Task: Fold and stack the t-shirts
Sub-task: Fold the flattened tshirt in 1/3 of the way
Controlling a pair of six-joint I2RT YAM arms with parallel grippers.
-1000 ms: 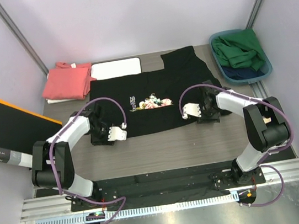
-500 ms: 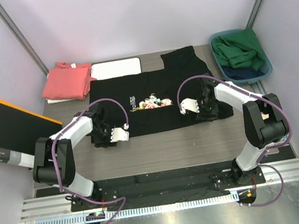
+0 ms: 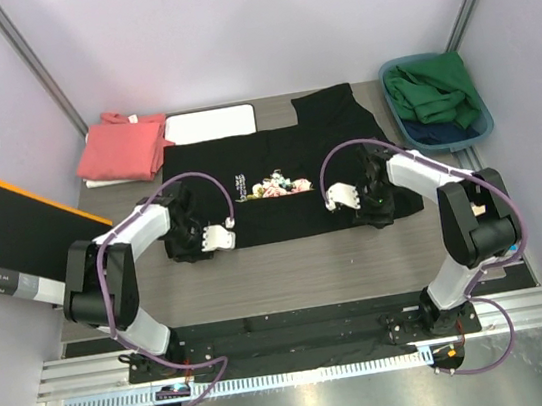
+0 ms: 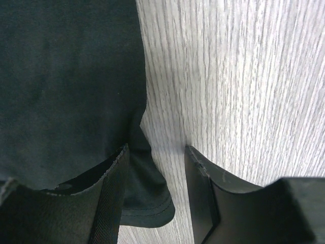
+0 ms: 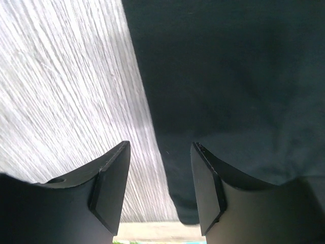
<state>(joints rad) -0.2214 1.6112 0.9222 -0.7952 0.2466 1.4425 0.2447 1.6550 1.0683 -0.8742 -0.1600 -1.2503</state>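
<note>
The black t-shirt (image 3: 279, 187) with flower print and white lettering lies spread flat mid-table. The salmon-pink t-shirt (image 3: 122, 148) lies folded at the far left. My left gripper (image 3: 183, 239) is down at the black shirt's near-left corner. In the left wrist view my left gripper (image 4: 155, 162) is open, one finger over the black cloth (image 4: 66, 76), the other over bare table, with the hem between them. My right gripper (image 3: 377, 203) is at the near-right corner. In the right wrist view it (image 5: 160, 152) is open astride the cloth edge (image 5: 233, 66).
A white board (image 3: 209, 124) lies behind the black shirt, next to the pink one. A flat black box with orange edge (image 3: 23, 238) leans off the left side. A blue basket (image 3: 482, 123) with green cloth stands at the far right. Grey wood-grain table (image 4: 238, 76).
My right gripper has shifted slightly farther in along the black shirt's near-right corner. The shirts have not moved.
</note>
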